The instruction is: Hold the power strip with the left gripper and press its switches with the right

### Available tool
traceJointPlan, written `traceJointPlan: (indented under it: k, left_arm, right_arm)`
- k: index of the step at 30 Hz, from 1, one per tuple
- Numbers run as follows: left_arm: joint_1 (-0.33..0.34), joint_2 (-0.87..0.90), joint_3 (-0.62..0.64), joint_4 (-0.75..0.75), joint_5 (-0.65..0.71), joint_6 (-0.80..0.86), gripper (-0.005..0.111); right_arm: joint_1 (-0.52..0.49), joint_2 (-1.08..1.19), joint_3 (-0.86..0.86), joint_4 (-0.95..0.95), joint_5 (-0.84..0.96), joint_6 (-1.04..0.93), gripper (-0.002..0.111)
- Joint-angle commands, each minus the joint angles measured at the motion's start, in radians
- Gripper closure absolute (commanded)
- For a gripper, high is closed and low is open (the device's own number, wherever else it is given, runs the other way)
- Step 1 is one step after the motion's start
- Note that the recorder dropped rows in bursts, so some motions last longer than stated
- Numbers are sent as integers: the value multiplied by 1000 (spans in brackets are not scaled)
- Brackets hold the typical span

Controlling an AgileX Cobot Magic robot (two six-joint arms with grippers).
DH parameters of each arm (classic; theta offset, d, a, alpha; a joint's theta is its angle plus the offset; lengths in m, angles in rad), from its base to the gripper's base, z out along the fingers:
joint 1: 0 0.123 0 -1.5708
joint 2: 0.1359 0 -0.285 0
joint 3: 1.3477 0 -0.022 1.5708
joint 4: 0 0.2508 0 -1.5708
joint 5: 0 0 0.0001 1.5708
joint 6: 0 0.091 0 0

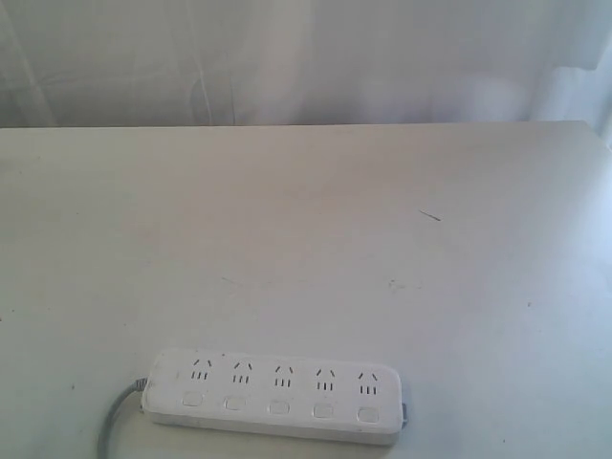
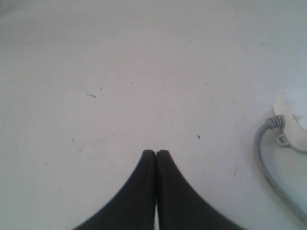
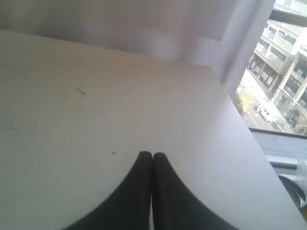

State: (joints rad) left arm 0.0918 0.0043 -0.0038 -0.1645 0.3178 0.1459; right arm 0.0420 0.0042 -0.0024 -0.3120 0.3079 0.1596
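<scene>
The strip (image 1: 277,397) lies flat along the table's (image 1: 306,239) edge nearest the exterior camera, with its cord (image 1: 115,426) at its left end. The left gripper (image 2: 156,153) and right gripper (image 3: 151,155) are each pressed together, clear of it.

The left gripper (image 2: 156,152) is showing as a pair of smooth, matte black fingers (image 2: 136,196). Each one is flaring broad at the base and narrowing in a curve to a small rounded tip, with only a thin pale seam running between them. The right gripper (image 3: 152,155) is looking much the same: two plain black fingers (image 3: 170,196) are tapering to rounded tips, with a narrow line dividing them.
</scene>
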Motion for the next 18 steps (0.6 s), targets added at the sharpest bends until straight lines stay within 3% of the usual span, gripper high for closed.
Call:
traceJointPlan:
  k: [1, 11, 18]
  left_arm:
    - [-6, -4, 4, -1, 16, -8, 107]
    - [-6, -4, 4, -1, 16, -8, 107]
    - [-6, -4, 4, -1, 16, -8, 107]
  right_arm:
    - [-4, -4, 2, 15, 32, 29, 108]
    - [-134, -4, 2, 113, 21, -13, 108]
    - [-130, -4, 2, 122, 26, -94, 108]
